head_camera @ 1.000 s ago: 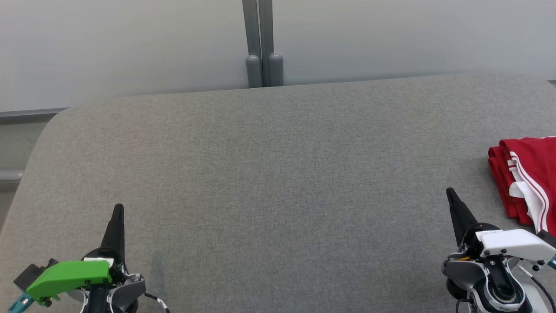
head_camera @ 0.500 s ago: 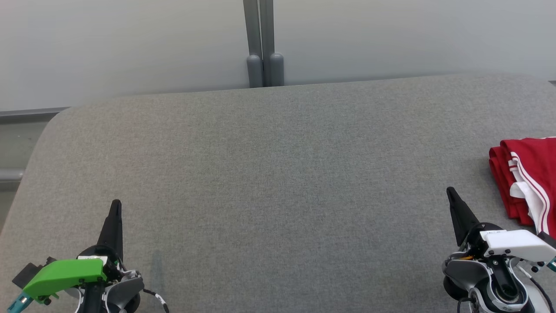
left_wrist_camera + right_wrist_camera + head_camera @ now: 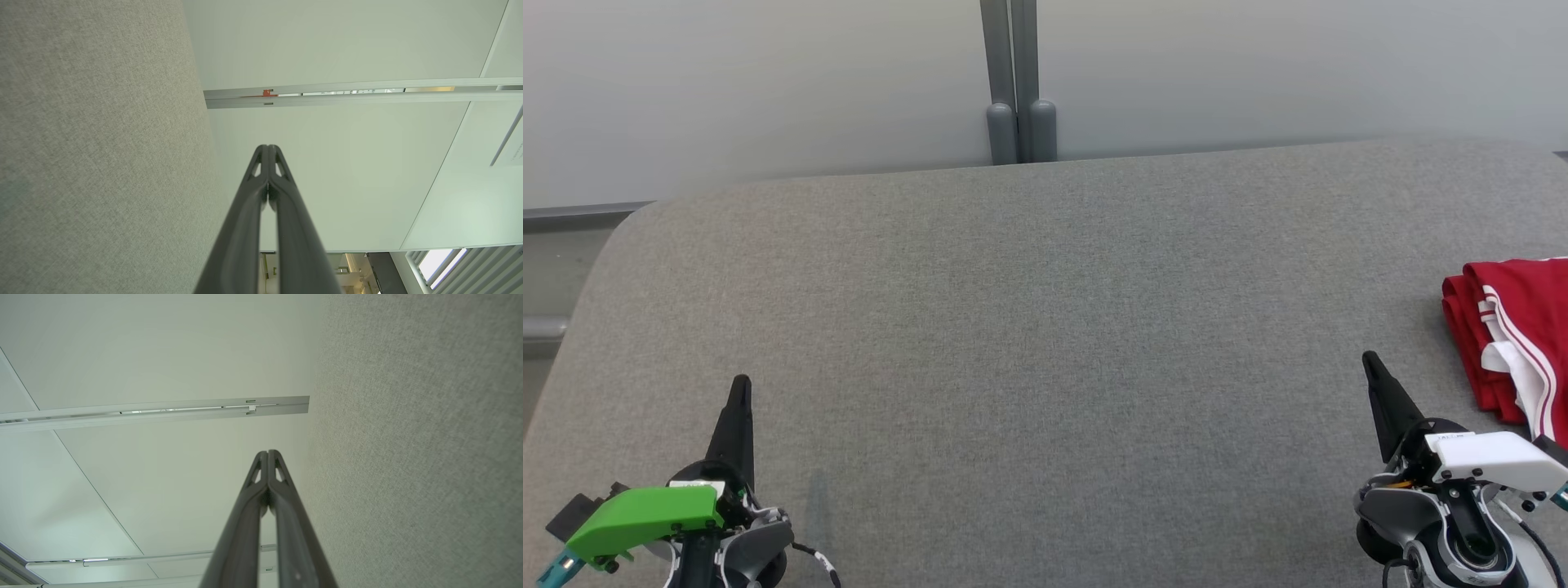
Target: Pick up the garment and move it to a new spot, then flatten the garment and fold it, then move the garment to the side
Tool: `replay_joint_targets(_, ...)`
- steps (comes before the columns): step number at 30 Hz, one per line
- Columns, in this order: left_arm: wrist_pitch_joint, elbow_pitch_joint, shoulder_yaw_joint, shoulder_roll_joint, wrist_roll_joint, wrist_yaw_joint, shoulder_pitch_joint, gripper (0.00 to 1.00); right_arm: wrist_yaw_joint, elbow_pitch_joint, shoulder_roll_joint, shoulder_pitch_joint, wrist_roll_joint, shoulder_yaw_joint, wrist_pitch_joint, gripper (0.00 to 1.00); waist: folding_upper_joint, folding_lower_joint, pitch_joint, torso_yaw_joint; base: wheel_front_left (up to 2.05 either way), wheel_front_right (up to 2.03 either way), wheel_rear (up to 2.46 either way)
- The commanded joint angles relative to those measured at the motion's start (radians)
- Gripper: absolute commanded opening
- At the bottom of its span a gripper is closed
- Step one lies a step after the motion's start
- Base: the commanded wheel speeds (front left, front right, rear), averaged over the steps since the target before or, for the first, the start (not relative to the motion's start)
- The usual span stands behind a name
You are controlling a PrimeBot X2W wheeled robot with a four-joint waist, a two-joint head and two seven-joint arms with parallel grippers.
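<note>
The garment [image 3: 1515, 343], red with white stripes and folded into a compact pile, lies at the right edge of the grey fabric table [image 3: 1045, 327] in the head view. My right gripper [image 3: 1369, 359] sits at the lower right, just left of the garment and apart from it, its fingers pressed together and empty. At the lower left my left gripper [image 3: 740, 384] is likewise shut with nothing held. In the wrist views the left gripper [image 3: 267, 148] and the right gripper [image 3: 267, 452] show tips meeting, pointing past the table toward pale walls.
A pale wall with a grey vertical post [image 3: 1016, 82] stands behind the table's far edge. The table's rounded left corner [image 3: 621, 237] drops off to a grey ledge. Broad bare fabric stretches between the two grippers.
The left gripper has shifted slightly left and up in the head view during the first half second, then held still. The right gripper and the garment have barely moved.
</note>
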Motion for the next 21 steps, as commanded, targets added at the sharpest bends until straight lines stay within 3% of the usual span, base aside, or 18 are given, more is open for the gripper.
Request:
replay_joint_targets(1,0.004,-0.003,0.003,0.007,0.000,-0.005,-0.012,0.00,0.001,-0.006,-0.004,0.009,0.007,-0.002,0.004,0.00,0.0000,0.0000,0.000,0.000,0.00,0.00,0.00)
replay_joint_targets(21,0.004,-0.003,0.002,0.007,0.000,-0.005,-0.012,0.00,0.001,-0.006,-0.004,0.009,0.007,-0.002,0.004,0.00,0.0000,0.0000,0.000,0.000,0.00,0.00,0.00)
